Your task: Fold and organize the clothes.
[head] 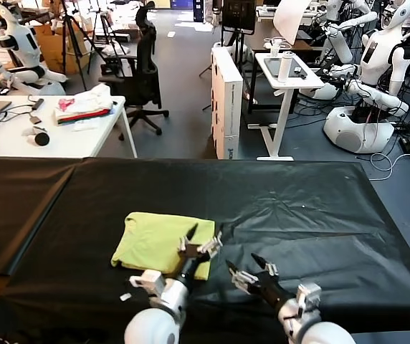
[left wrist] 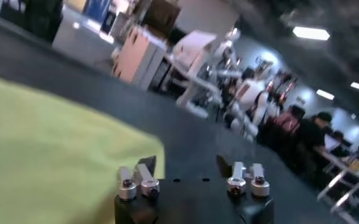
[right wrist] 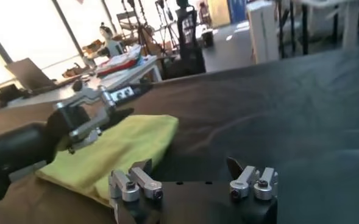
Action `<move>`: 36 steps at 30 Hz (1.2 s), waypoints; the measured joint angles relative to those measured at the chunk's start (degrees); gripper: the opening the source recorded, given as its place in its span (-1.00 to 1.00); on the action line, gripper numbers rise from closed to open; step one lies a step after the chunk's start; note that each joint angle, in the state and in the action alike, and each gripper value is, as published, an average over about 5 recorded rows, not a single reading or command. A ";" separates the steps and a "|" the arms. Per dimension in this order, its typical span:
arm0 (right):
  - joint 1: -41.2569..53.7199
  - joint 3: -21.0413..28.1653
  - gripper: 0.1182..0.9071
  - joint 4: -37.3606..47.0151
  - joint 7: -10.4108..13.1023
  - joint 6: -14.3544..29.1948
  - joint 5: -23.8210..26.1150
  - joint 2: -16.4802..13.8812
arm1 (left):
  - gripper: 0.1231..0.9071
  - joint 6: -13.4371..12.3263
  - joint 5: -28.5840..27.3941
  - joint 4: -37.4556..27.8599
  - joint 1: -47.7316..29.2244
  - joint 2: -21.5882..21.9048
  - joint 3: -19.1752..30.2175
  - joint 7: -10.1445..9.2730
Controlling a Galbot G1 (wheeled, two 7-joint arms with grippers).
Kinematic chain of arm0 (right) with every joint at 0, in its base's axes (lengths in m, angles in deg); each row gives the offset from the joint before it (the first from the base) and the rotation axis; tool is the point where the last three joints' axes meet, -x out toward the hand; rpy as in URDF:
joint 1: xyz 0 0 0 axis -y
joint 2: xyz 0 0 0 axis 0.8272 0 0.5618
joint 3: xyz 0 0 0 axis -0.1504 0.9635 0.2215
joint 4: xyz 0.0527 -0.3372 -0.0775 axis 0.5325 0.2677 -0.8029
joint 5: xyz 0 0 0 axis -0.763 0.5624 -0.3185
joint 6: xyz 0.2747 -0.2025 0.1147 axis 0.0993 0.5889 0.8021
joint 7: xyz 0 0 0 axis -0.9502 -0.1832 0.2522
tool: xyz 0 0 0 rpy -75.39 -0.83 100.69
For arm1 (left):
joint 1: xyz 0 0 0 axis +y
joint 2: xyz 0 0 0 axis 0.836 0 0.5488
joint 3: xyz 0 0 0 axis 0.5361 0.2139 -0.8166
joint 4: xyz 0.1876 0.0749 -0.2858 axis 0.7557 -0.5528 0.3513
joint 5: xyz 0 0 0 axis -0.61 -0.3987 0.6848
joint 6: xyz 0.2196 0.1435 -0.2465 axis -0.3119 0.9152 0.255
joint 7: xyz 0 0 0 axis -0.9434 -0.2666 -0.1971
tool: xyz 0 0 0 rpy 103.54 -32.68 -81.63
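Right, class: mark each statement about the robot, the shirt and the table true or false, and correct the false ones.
1. The T-shirt lies folded on the black table. True.
2. The left gripper is over the shirt's near right edge. True.
3. The right gripper is shut on a sleeve. False: its jaws are open and empty, over bare table to the right of the shirt.
4. The shirt hangs over the table's front edge. False: it lies wholly on the tabletop.
5. The left gripper's jaws are open. True.
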 joint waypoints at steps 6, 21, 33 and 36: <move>6.18 4.88 1.00 2.51 3.67 -2.17 -5.56 1.18 | 1.00 -7.22 -6.10 3.58 0.94 2.53 -3.94 3.25; 10.35 9.86 0.12 6.53 5.77 -4.08 -9.13 3.88 | 1.00 -16.84 -16.71 7.76 3.38 14.67 -14.23 4.96; 11.04 9.86 -0.95 8.26 4.77 -3.48 -7.98 5.04 | 1.00 -17.15 -12.55 8.93 5.18 18.57 -21.47 4.92; 10.58 8.86 -0.95 8.02 4.72 -2.84 -7.99 4.32 | 1.00 -17.14 -12.14 8.96 5.47 18.90 -22.71 4.92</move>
